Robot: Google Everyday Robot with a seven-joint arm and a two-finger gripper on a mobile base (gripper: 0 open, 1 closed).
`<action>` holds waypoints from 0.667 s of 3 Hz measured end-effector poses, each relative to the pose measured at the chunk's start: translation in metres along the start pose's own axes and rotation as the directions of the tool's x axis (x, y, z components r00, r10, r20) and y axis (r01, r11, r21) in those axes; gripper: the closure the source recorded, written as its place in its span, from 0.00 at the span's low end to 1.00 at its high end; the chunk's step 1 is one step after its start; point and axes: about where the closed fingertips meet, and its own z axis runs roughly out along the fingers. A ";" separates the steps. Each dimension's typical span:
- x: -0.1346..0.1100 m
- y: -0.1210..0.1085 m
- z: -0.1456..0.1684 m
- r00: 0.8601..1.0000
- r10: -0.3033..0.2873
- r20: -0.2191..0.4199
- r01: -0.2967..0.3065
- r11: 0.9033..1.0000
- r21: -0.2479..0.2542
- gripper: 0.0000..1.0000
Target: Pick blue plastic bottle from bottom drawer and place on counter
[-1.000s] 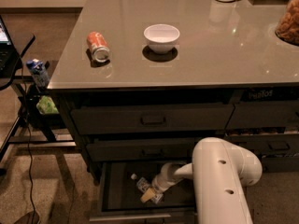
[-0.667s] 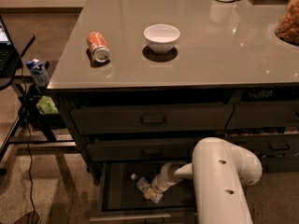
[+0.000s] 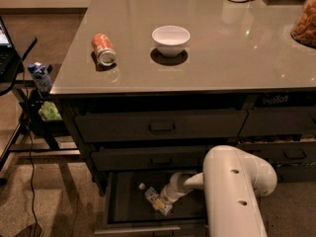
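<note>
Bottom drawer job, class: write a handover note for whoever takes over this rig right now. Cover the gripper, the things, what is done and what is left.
Gripper: down inside the open bottom drawer, at the blue plastic bottle; a grasp cannot be confirmed.
Bottle: lying on its side on the drawer floor, white cap away from the gripper.
Counter: holds an orange can and a white bowl; the bottle is not on it.
Done: drawer open, gripper at the bottle.
Left: secure the grip, lift the bottle out, set it on the counter.
</note>
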 end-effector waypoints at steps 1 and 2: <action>0.000 0.000 0.000 1.000 0.000 0.000 0.000 1.000 0.000 1.00; 0.001 0.007 -0.018 1.000 -0.003 0.018 0.003 1.000 0.005 1.00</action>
